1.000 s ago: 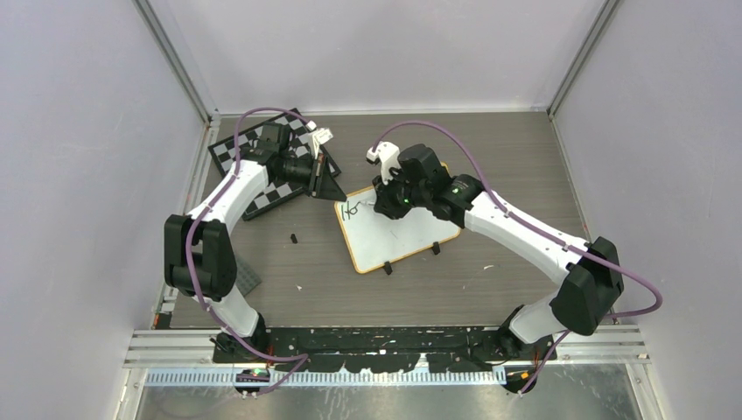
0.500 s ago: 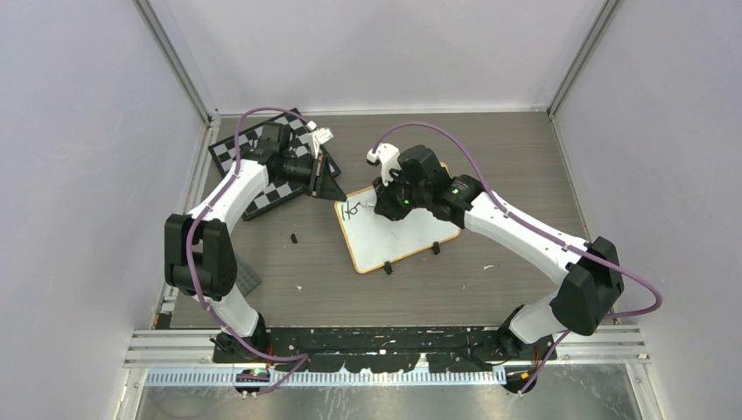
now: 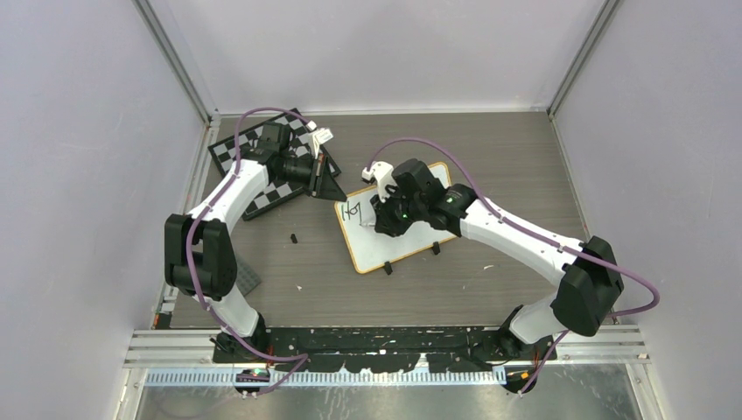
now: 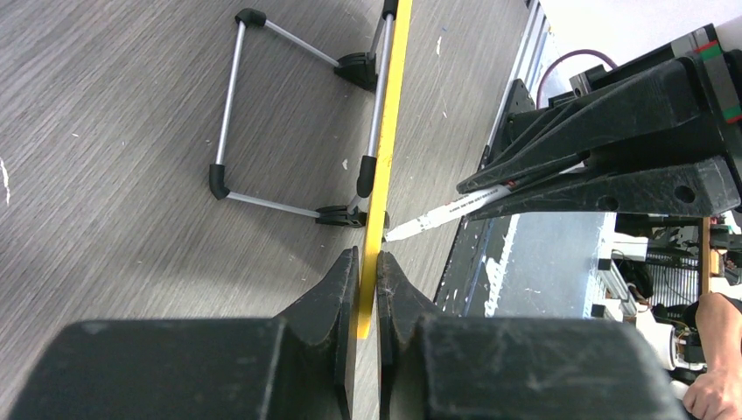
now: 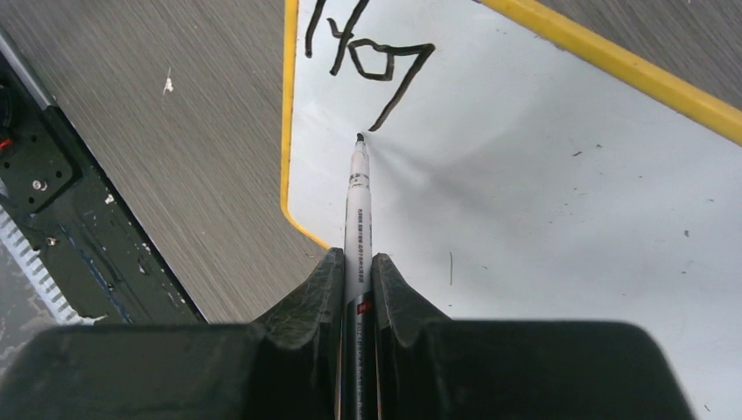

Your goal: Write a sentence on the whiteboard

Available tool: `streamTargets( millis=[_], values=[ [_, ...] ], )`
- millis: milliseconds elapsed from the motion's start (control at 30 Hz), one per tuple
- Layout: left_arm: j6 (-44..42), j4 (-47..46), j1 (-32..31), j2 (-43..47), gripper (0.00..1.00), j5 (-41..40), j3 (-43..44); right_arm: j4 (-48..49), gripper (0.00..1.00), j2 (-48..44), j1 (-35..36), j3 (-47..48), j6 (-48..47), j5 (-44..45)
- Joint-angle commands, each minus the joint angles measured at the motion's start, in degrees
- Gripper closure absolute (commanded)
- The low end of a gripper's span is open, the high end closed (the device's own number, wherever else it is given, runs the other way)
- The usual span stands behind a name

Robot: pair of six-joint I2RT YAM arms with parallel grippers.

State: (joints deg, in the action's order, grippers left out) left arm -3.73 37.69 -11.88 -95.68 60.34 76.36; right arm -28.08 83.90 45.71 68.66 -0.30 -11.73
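Fingers (image 5: 315,302) of the R gripper (image 5: 357,267) are pressed in on a white marker (image 5: 357,206), pinching its barrel, w/ the black tip pointing to 12 o'clock in the R wrist view. The tip sits at the surface of the whiteboard (image 5: 542,201), just beside the tail of the last of the black strokes (image 5: 367,61). These look roughly like "H07" and lie near the board's yellow-rimmed corner. The L gripper (image 4: 367,262) is nearly closed, its fingers pinching the board's thin yellow rim, seen edge-on in the L wrist view. A wire stand (image 4: 229,96) w/ black clips meets the rim at 12 o'clock of that grip. In the top view the whiteboard sits askew approx mid-table (image 3: 507,166), w/ the L gripper at its 10 o'clock corner and the R gripper over its 11 o'clock part. A chequered chessboard (image 3: 227,156) lies at 10 o'clock of the whiteboard, partly under the L arm. A small black piece (image 3: 293,237) lies on the table at the board's 9 o'clock, apart from it.
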Motion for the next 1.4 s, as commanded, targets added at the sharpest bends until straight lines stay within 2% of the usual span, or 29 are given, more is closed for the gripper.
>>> streamTargets(
  millis=[0,233,633,1367],
  values=[
    [-1.1,1.0,-0.9,-0.7,1.00,-1.8,0.7,0.7,1.00,-1.2,0.6,1.6,-0.3,-1.5],
    [-1.1,1.1,-0.9,-0.7,1.00,-1.5,0.8,0.6,1.00,-3.1,-1.0,4.5,0.0,-1.8],
    [-1.1,1.1,-0.9,-0.9,1.00,-1.2,0.9,2.3,1.00,-1.3,-2.5,6.3,1.3,1.4],
    [-0.8,1.1,-0.9,-1.2,1.00,-1.3,1.2,3.0,1.00,-1.2,-3.9,5.7,0.8,3.9]
  ],
)
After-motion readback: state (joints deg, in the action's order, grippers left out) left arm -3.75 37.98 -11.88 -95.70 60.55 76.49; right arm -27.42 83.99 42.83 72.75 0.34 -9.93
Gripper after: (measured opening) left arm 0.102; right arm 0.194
